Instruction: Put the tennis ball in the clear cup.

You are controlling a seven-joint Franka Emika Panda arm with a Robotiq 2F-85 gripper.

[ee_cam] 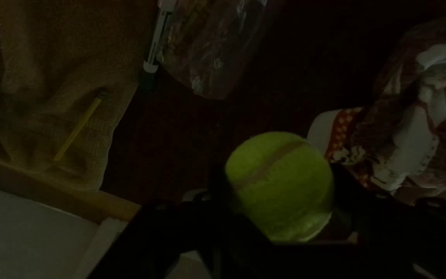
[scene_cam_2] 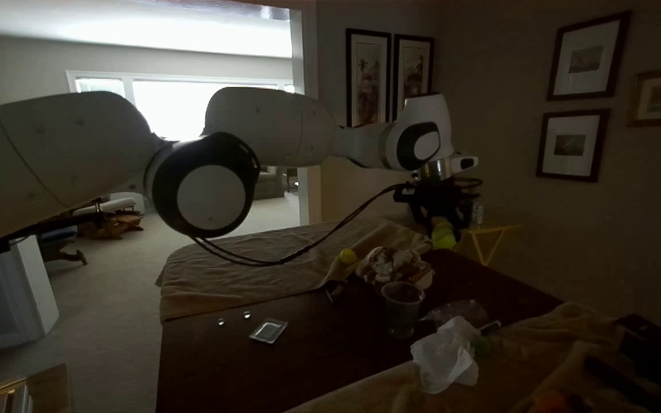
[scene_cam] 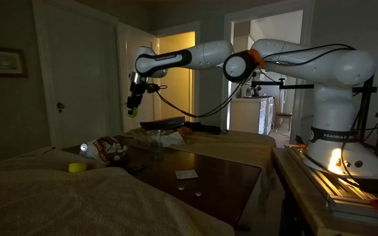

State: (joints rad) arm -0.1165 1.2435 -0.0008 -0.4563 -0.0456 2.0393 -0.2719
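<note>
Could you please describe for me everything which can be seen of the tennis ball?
The tennis ball is round and yellow-green, with a felt-like surface crossed slantwise by a duller, brownish seam band in the wrist view. The pincer grips it from opposite sides, and nothing else appears to touch it. Both exterior views show it in the air, higher than the table and apart from the clear cup. The pincer hides part of it; no printing can be made out.

A bright window (scene_cam_2: 172,109) stands beyond pale floor (scene_cam_2: 107,281); framed pictures (scene_cam_2: 587,57) hang on dim walls (scene_cam_2: 497,115); yellow light (scene_cam: 177,42) fills a doorway (scene_cam: 178,87).
</note>
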